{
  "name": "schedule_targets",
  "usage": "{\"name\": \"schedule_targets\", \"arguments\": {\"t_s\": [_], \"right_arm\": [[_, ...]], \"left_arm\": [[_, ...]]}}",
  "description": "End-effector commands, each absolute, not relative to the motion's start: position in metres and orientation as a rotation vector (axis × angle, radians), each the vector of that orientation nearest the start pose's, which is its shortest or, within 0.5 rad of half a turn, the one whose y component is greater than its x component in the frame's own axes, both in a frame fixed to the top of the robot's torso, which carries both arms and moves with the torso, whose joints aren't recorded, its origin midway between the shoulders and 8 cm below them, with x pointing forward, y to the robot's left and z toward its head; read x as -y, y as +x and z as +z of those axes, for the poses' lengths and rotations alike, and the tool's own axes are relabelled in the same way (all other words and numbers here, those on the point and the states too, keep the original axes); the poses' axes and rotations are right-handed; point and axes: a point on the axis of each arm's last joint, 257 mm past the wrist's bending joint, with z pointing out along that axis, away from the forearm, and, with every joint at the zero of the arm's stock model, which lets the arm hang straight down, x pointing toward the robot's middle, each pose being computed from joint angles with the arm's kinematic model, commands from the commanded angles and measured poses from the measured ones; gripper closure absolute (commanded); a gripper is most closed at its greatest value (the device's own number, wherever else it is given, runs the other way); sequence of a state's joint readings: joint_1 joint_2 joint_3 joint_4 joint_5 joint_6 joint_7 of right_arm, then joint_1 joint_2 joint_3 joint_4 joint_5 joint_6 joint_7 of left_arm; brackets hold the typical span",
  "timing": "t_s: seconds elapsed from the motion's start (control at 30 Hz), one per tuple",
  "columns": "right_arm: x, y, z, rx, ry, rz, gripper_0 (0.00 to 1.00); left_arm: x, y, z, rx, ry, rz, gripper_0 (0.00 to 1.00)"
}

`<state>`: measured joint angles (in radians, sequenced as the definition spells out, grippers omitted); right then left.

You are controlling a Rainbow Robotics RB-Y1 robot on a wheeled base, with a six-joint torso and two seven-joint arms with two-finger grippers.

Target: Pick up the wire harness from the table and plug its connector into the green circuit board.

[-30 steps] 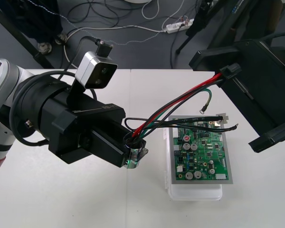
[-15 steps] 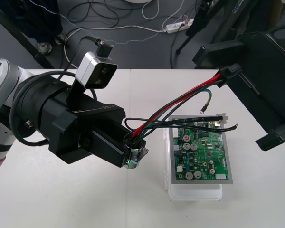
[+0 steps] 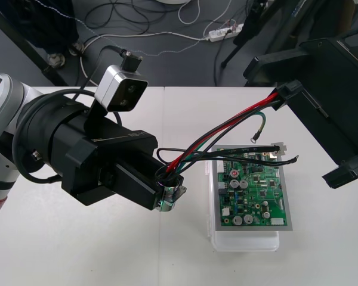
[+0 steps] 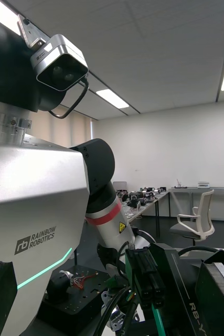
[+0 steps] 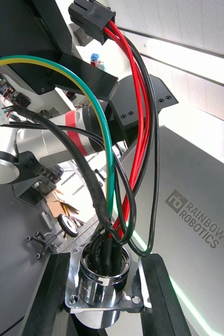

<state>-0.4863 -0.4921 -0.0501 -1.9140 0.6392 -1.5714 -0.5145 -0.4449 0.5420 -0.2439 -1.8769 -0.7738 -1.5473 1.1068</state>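
My left gripper [image 3: 169,195] is shut on the harness's round metal socket [image 3: 172,192] and holds it above the table, just left of the green circuit board [image 3: 250,193]. In the left wrist view its fingers [image 5: 159,294] clamp the socket's flange [image 5: 104,294]. Red and black wires [image 3: 227,126] arch up and right to the black plug [image 3: 290,90], which hangs in the air between the widely spread fingers of my open right gripper [image 3: 285,126]. The plug [image 5: 92,18] shows no contact with them. Loose wire ends [image 3: 280,155] dangle over the board's far edge.
The board sits on a white base [image 3: 244,241] at the right of the table. The left arm's bulky black wrist and camera [image 3: 120,88] cover the table's left-centre. Bare table lies in front and at the far middle.
My right gripper has barely moved, and the plug stays about where it was. The left gripper and socket have not moved.
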Motion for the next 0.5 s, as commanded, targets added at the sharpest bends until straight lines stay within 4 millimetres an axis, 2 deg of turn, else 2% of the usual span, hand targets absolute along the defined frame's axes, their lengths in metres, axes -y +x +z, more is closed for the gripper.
{"name": "schedule_targets", "arguments": {"t_s": [0.03,0.07,0.13,0.5], "right_arm": [[0.0727,0.2052,0.1029,-0.545,-1.510,1.496,0.52],[0.0727,0.2052,0.1029,-0.545,-1.510,1.496,0.89],[0.0727,0.2052,0.1029,-0.545,-1.510,1.496,1.00],[0.0727,0.2052,0.1029,-0.545,-1.510,1.496,1.00]], "left_arm": [[-0.0201,0.1973,-0.0069,1.647,-1.676,2.425,1.00],[-0.0201,0.1973,-0.0069,1.646,-1.678,2.426,1.00],[-0.0201,0.1969,-0.0075,1.647,-1.673,2.425,1.00],[-0.0200,0.1975,-0.0079,1.649,-1.674,2.425,1.00]]}}
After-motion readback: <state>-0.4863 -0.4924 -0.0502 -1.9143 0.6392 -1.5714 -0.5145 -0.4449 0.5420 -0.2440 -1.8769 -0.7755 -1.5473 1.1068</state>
